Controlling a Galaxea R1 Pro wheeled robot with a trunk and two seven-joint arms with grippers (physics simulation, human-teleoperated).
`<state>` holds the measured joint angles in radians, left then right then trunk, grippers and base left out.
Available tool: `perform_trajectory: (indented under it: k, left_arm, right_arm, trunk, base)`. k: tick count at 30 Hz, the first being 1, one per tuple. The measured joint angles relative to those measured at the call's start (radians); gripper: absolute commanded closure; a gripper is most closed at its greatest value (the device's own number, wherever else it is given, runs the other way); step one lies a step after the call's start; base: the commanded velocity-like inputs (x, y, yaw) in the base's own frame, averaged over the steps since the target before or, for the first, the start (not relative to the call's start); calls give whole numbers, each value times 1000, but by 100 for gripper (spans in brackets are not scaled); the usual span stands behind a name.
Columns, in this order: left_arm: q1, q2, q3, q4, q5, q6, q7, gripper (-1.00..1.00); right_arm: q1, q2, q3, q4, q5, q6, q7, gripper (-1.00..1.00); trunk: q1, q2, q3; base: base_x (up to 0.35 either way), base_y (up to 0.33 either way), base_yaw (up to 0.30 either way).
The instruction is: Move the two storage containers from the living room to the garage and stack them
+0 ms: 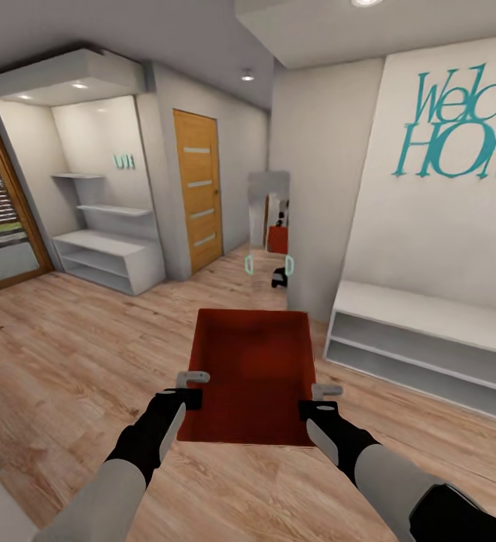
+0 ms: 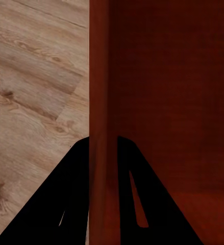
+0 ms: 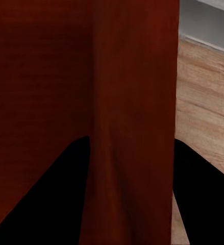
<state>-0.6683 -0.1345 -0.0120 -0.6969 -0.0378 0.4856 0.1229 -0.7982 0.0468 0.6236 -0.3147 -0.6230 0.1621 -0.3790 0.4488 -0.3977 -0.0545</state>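
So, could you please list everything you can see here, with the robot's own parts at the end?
storage container: one, red-orange, open-topped, held up over the floor between both tools.
wood-plank floor: light brown, across the room.
wooden door: one, orange-brown, shut, in the far wall.
white shelving unit: one, low, in the alcove left of the door.
wall shelves: two, white, above that unit.
white bench shelf: one, along the right wall.
teal lettering: on the right wall, cut off at the frame's edge.
glass garden door: wood-framed, far left.
mirror: one, ahead.
left tool: black and grey, clamped over the container's left wall.
right tool: black and grey, clamped over its right wall.
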Motion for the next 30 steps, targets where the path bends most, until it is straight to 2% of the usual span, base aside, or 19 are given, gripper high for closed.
perform_trajectory:
  k: [7, 30]
  left_arm:
    - [0, 0, 0, 0, 0, 0, 0, 100]
    - [0, 0, 0, 1, 0, 0, 0, 100]
  right_arm:
    - [0, 0, 0, 0, 0, 0, 0, 100]
    - [0, 0, 1, 0, -1, 1, -1, 100]
  trunk:
    - [0, 0, 0]
    - [0, 0, 0]
  base:
    - [322, 0, 192]
    - [322, 0, 4]
